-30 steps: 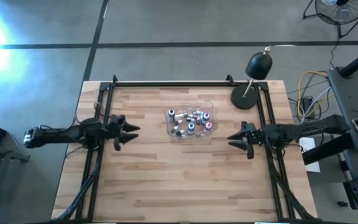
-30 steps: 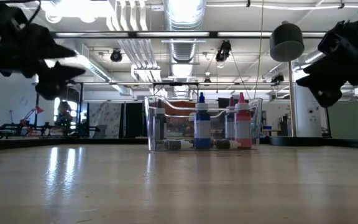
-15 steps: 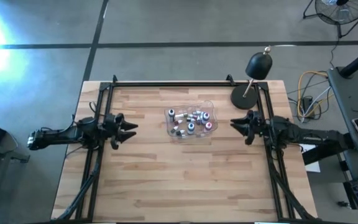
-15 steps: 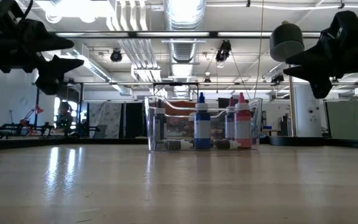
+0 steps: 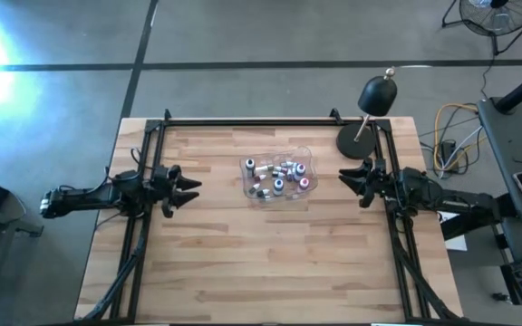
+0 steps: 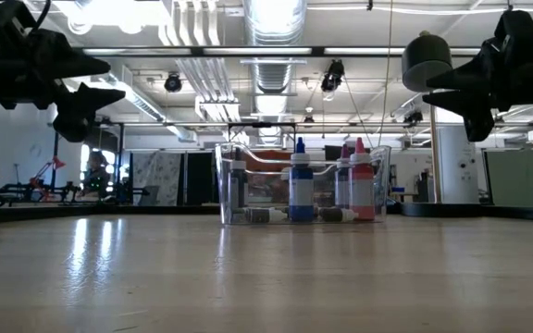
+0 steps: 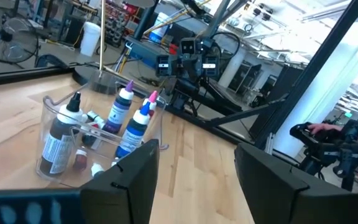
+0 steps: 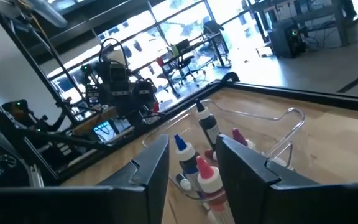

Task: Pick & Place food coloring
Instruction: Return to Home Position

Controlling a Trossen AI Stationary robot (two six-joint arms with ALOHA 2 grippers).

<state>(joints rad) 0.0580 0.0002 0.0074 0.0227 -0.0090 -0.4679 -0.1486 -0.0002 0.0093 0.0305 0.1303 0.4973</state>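
Overhead first: wooden table [image 5: 270, 263], clear tub [image 5: 308, 155] near its middle, toward the far edge. All the food coloring bottles [image 5: 279, 184] sit inside the tub, roughly 10 caps showing. Left gripper [image 5: 191, 188] hangs over the table's left side, well apart from the tub, fingers spread, nothing between them. Right gripper [image 5: 345, 177] mirrors it on the right side, fingers likewise spread and empty, aimed toward the tub. Black dome lamp [image 5: 377, 95] stands at the far right corner

Low view: tub walls [image 6: 225, 185] rest flat on the table. 1 blue bottle [image 6: 301, 190] and 1 red bottle [image 6: 362, 185] stand upright inside; at least 2 more lie on the tub floor. Left gripper [image 6: 117, 80] is high at the left, right gripper [image 6: 430, 88] high at the right, both clear of the tabletop

Left wrist view: 2 dark fingers [image 7: 135, 180] parted with bare wood between them. Tub rim [image 7: 48, 102] ahead; a dark-bodied bottle with a white cap [image 7: 61, 134] and 2 blue ones stand in it

Right wrist view: fingers [image 8: 241, 162] apart, holding nothing. Tub [image 8: 294, 115] lies just beyond them, with blue-capped and red-capped bottles [image 8: 197, 171] upright inside
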